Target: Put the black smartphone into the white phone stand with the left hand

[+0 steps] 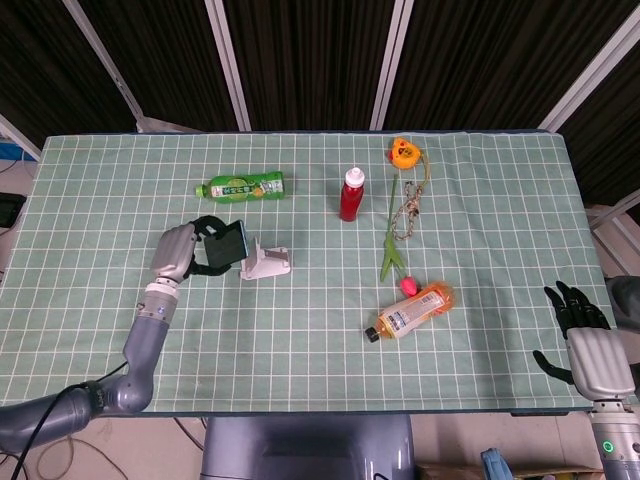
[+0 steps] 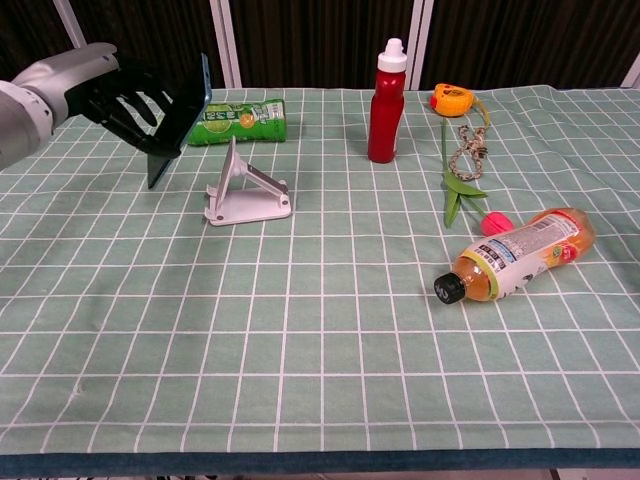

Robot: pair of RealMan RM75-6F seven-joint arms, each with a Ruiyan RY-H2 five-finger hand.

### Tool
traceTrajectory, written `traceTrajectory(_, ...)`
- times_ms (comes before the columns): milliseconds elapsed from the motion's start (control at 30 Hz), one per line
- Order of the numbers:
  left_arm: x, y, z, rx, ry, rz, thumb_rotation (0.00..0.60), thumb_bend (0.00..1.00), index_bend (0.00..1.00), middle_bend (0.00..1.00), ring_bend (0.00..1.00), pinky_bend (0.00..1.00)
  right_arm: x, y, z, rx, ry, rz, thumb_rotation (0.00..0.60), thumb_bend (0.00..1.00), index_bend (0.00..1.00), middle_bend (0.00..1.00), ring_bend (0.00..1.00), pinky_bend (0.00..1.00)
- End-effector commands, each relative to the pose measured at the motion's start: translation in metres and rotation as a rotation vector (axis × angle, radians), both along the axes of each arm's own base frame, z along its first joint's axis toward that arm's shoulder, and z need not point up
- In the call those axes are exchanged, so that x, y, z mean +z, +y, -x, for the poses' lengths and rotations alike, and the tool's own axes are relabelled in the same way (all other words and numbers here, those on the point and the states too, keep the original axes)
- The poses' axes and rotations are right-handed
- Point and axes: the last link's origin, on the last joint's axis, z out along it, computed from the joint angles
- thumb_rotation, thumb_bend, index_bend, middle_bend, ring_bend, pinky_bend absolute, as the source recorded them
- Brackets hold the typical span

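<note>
Left hand grasps the black smartphone, raised off the surface, tilted with its long axis steeply up. White phone stand sits just right of it, slightly nearer.

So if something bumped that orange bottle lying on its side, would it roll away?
Probably, a little. The orange bottle is round and lies on its side, so a sideways nudge should roll it. The tablecloth may slow it, and the pink tulip lying close by might stop it. It looks nearly full, so likely fairly heavy.
</note>
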Motion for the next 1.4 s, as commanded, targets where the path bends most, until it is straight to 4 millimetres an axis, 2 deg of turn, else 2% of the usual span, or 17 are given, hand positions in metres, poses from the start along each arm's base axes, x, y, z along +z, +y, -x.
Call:
traceTrajectory(33, -0.006, 0.001, -0.009, 0.027, -0.069, -0.005, 0.600, 0.26, 0.44, 0.61, 0.34, 0.39, 0.000, 0.000, 0.000, 0.000, -0.001, 0.000, 0.600, 0.32, 0.08, 0.00, 0.00, 0.18)
traceTrajectory(433, -0.023, 0.006, -0.018, 0.063, -0.146, 0.060, 0.600, 0.26, 0.44, 0.61, 0.34, 0.40, 0.000, 0.000, 0.000, 0.000, -0.003, -0.001, 0.600, 0.32, 0.08, 0.00, 0.00, 0.18)
traceTrajectory(1400, -0.039, 0.016, -0.015, 0.040, -0.206, 0.159, 0.600, 0.26, 0.44, 0.62, 0.35, 0.42, 0.000, 0.000, 0.000, -0.001, 0.000, 0.000, 0.600, 0.32, 0.08, 0.00, 0.00, 0.18)
